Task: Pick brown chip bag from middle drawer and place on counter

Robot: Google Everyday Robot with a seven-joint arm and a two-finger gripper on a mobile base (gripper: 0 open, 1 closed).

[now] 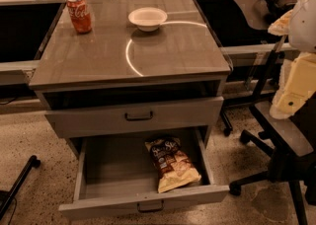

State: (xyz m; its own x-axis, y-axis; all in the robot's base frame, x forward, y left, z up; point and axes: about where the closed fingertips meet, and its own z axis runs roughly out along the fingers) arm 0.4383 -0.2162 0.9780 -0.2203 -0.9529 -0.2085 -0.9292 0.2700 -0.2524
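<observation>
The crinkly dark-brown chip bag with pale script and a yellowish bottom edge [173, 164] lies flat in the right half of the wide, shallow grey middle drawer [113, 167]. The drawer stands pulled well out at the bottom of the frame, so the step in hand looks to be the reach and grasp. The robot's cream-and-white gripper [294, 87] hangs at the right edge of the frame, well apart from the bag and higher than the drawer. It is cut off by the frame edge, so I cannot tell whether it is wide or closed. A good approach would come straight down, clear of the upper grey drawer front [133, 116], and pinch the bag across its middle rather than at a corner. The glossy grey-brown counter [168, 54] offers a landing spot below the red soda can [79, 15] and the white bowl [147, 18]. The drawer's back is in shadow, and the bag's lower corner sits just beside the right wall.
</observation>
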